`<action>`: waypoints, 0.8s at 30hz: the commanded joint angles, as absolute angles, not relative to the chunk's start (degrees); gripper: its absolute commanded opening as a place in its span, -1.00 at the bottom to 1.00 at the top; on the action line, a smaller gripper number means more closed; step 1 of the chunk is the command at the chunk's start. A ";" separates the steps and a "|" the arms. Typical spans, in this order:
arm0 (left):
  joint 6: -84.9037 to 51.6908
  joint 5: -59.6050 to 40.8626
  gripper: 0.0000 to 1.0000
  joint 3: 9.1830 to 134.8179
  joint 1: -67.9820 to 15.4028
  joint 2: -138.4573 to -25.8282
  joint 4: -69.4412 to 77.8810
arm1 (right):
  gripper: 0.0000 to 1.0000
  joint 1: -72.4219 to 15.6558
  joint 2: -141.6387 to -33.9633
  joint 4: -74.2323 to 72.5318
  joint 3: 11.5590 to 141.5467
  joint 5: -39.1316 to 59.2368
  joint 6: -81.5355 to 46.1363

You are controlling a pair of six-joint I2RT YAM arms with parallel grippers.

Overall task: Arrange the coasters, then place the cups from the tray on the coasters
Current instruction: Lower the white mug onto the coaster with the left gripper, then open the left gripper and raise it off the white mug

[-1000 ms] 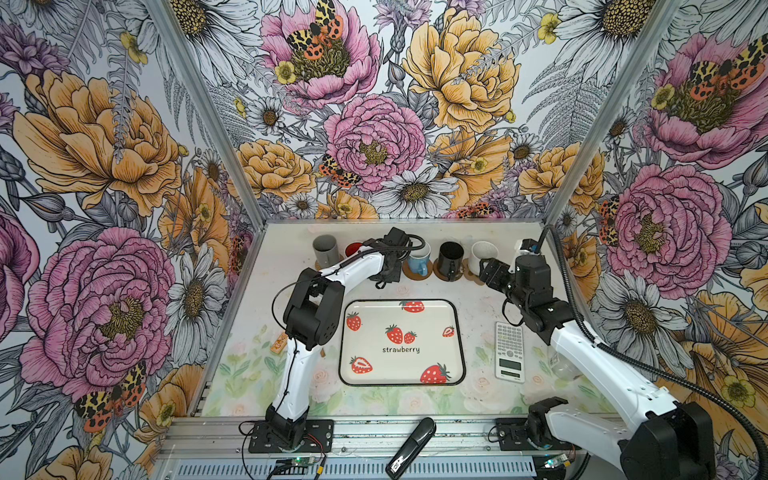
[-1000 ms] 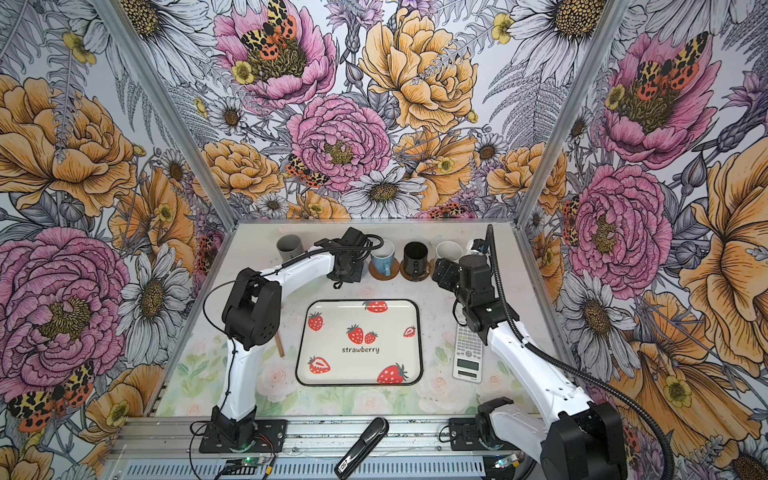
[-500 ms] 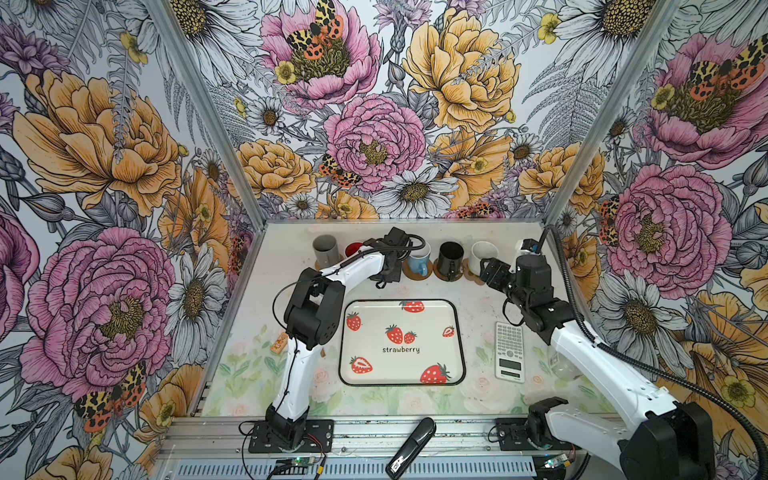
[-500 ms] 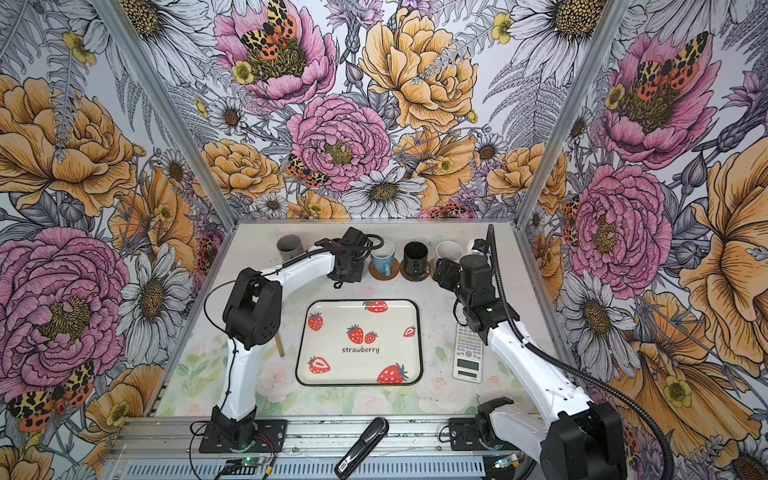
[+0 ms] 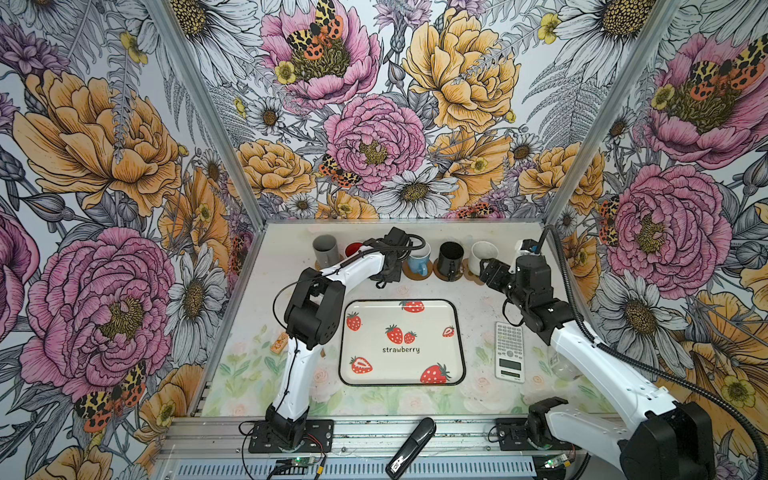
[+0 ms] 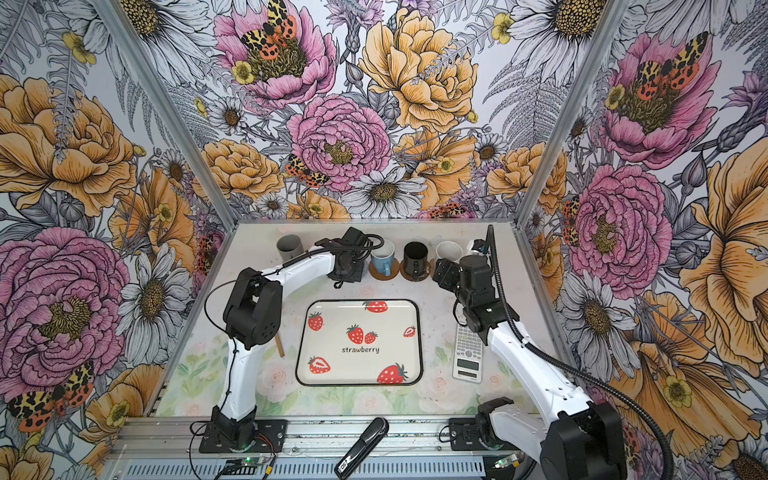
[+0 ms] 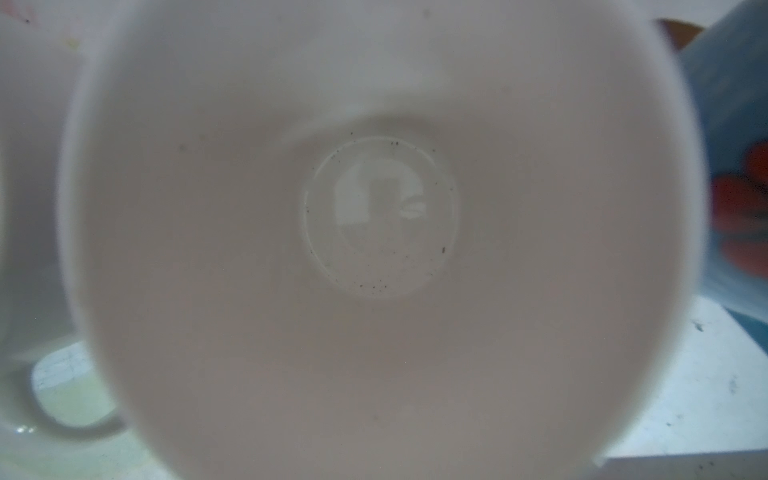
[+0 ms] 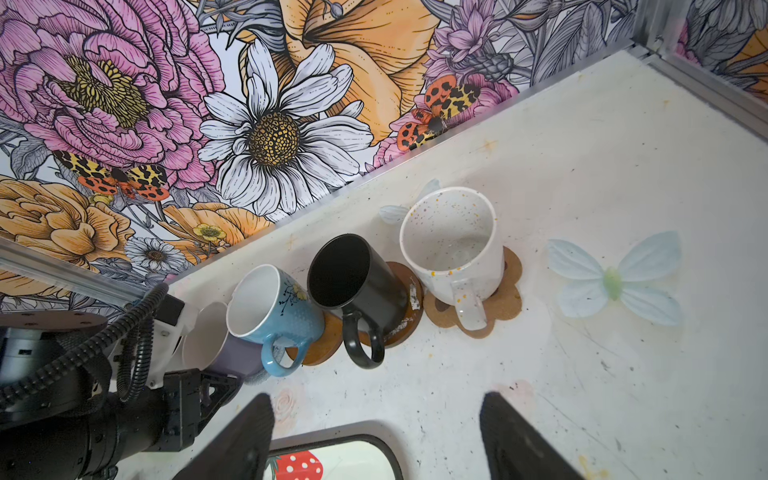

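Cups (image 8: 453, 249) on coasters (image 8: 510, 302), behind tray (image 5: 401, 372)

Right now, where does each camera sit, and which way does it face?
Top views: high at the front, looking down at the tray; both arms show.
Left wrist: on the left arm, looking into the lavender mug; no claw shows.
Right wrist: on the right arm, facing the back wall; open right claw shows.
Shared: the blue mug, in every view.
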State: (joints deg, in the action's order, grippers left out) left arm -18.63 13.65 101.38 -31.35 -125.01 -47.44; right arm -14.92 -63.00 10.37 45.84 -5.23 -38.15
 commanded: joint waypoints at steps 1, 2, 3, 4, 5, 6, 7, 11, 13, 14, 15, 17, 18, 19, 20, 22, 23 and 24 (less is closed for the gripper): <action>-18.55 12.39 -0.73 103.01 -31.16 -126.07 -45.15 | 0.61 -14.43 -62.40 8.71 45.53 -4.78 -38.67; -18.49 12.39 -0.69 102.95 -31.08 -126.03 -45.18 | 0.60 -14.45 -62.40 8.72 45.54 -4.83 -38.62; -18.54 12.39 -0.66 102.92 -31.05 -125.99 -45.14 | 0.60 -14.45 -62.36 8.75 45.53 -4.75 -38.67; -18.53 12.39 -0.64 102.93 -31.11 -125.88 -45.26 | 0.61 -14.43 -62.41 8.70 45.53 -4.75 -38.61; -18.41 12.39 -0.60 102.92 -31.08 -125.91 -45.26 | 0.61 -14.41 -62.47 8.71 45.53 -4.70 -38.71; -18.33 12.39 -0.54 102.97 -31.11 -125.82 -45.26 | 0.61 -14.36 -62.41 8.71 45.53 -4.71 -38.76; -18.28 12.39 -0.50 102.93 -31.08 -125.81 -45.21 | 0.60 -14.49 -62.44 8.70 45.52 -4.66 -38.72; -18.16 10.51 -0.30 102.74 -31.13 -125.79 -45.29 | 0.60 -14.37 -62.45 8.71 45.45 -4.50 -38.84; -18.18 10.30 -0.24 102.57 -31.11 -125.69 -45.29 | 0.61 -14.33 -62.39 8.62 45.45 -4.47 -38.85; -18.13 10.27 -0.20 102.50 -31.11 -125.56 -45.27 | 0.61 -14.37 -62.40 8.62 45.45 -4.41 -38.89; -18.11 10.11 -0.16 102.43 -31.12 -125.47 -45.31 | 0.61 -14.33 -62.39 8.62 45.44 -4.37 -38.85; -18.15 10.06 -0.06 102.26 -31.11 -125.40 -45.26 | 0.61 -14.34 -62.19 8.62 45.35 -4.46 -38.82; -18.12 9.94 -0.02 102.24 -31.12 -125.23 -45.28 | 0.61 -14.33 -62.12 8.64 45.37 -4.43 -38.85; -18.12 9.82 0.03 102.13 -31.07 -125.18 -45.25 | 0.60 -14.37 -62.14 8.69 45.35 -4.41 -38.93; -18.17 9.61 0.07 102.05 -31.11 -124.96 -45.26 | 0.60 -14.33 -62.14 8.62 45.36 -4.48 -38.89; -18.27 9.76 0.11 101.74 -31.22 -124.50 -45.26 | 0.61 -14.35 -62.13 8.63 45.35 -4.35 -38.92; -18.22 9.92 0.15 101.56 -31.17 -124.20 -45.26 | 0.60 -14.34 -62.14 8.61 45.40 -4.38 -38.93; -18.24 9.80 0.21 101.44 -31.25 -123.93 -45.26 | 0.61 -14.37 -62.17 8.64 45.36 -4.31 -38.97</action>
